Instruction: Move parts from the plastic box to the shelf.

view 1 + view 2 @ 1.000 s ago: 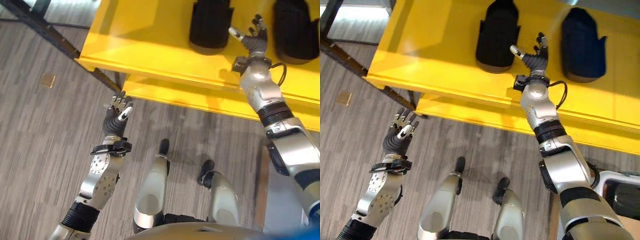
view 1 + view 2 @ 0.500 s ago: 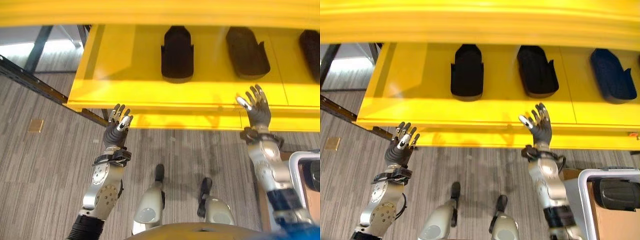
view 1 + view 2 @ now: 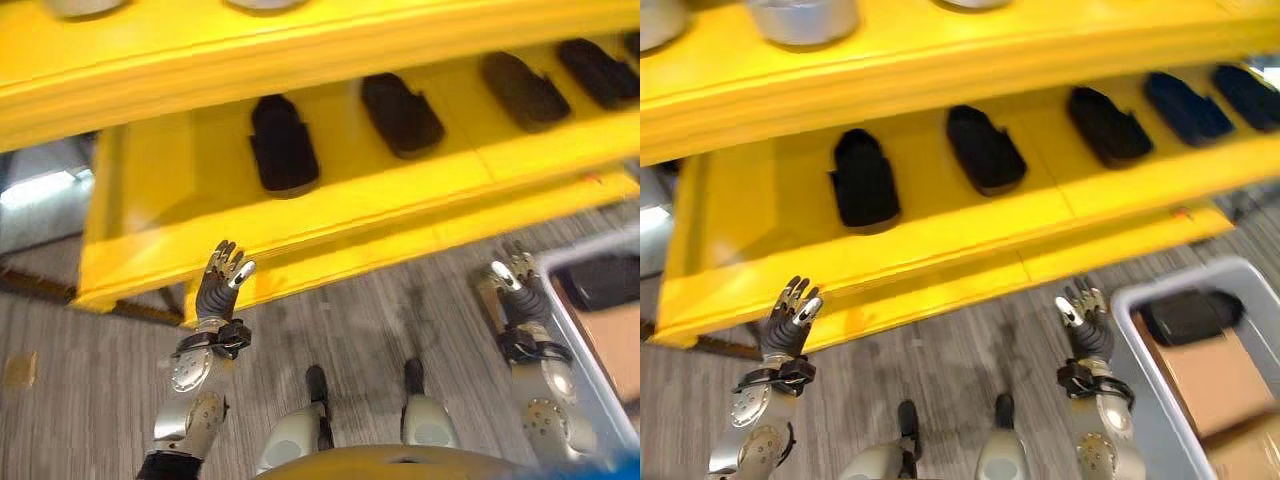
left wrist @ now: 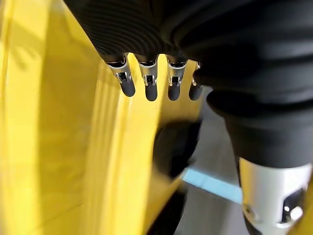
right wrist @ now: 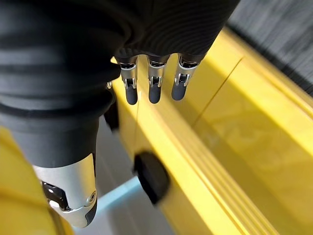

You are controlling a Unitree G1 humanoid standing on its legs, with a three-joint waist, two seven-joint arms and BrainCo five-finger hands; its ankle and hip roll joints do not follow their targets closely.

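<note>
Your left hand (image 3: 218, 285) lower left & right hand (image 3: 1085, 325) lower right: both w/ fingers spread, empty. Black parts (image 3: 864, 180) on yellow shelf (image 3: 940, 255) up top; grey plastic box (image 3: 1140, 400) bottom right.

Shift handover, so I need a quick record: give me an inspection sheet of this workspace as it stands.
Surface: yellow shelf, three tiers showing.
Job's things: five dark parts in a row on the middle tier; one more part in the grey box on the robot's right.
Clutter: metal pots on the upper tier.
Robot hands: left hand and right hand open, empty, below the shelf edge.
Cables: nothing seen.
Surroundings: grey striped floor.
</note>
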